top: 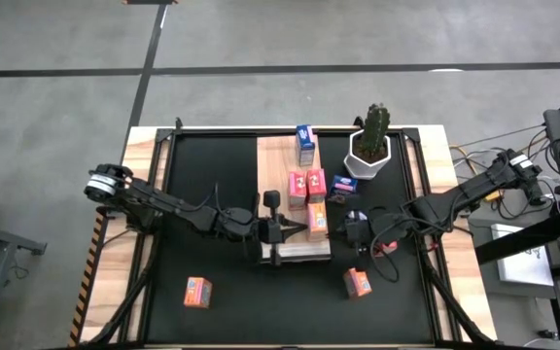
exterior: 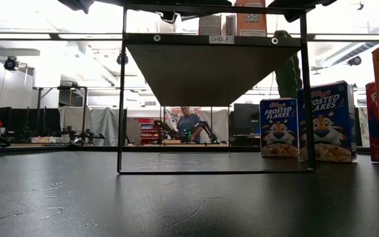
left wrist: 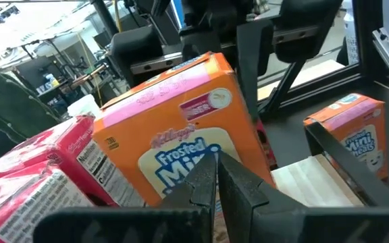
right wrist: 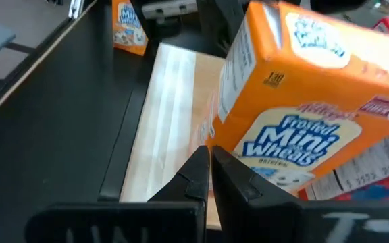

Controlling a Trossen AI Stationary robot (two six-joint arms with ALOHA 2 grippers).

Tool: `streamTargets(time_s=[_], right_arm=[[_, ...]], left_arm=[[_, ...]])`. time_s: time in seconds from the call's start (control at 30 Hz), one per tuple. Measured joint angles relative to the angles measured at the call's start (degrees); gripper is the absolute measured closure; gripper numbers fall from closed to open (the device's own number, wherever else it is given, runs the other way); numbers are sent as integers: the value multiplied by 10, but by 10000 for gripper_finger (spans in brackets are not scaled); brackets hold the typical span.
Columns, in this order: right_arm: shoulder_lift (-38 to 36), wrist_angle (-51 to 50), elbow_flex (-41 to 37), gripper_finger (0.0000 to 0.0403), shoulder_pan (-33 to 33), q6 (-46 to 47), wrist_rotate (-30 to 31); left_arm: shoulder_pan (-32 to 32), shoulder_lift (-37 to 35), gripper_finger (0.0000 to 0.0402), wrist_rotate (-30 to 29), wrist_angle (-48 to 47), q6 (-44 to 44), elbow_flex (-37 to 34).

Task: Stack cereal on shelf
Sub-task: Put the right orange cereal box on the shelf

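Both claws, left claw [top: 282, 229] and right claw [top: 350, 229], are pressed together and empty beside the orange cereal box [top: 317, 222] on the shelf [top: 272, 160]. By my judgement, several boxes are shelved; two orange boxes [top: 197, 291] wait on the bench [top: 144, 146].

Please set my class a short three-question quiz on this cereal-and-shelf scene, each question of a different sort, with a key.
1. True or false: the left gripper and the right gripper are both open.
2. The cereal box on the shelf, between the two grippers, is: A blue, B orange, C pink-red.
3. How many orange boxes stand on the black mat, off the shelf?
Key: 1 false, both are shut. 2 B. 3 two.
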Motion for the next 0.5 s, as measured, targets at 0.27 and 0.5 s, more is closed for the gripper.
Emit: streamTargets(time_s=[0.27, 0.5], right_arm=[[-8, -38, 0, 394, -2, 5, 74], [-6, -14, 0, 394, -5, -23, 90]], left_arm=[[3, -3, 402, -18, -17, -1, 1], [12, 9, 402, -19, -24, -2, -2]])
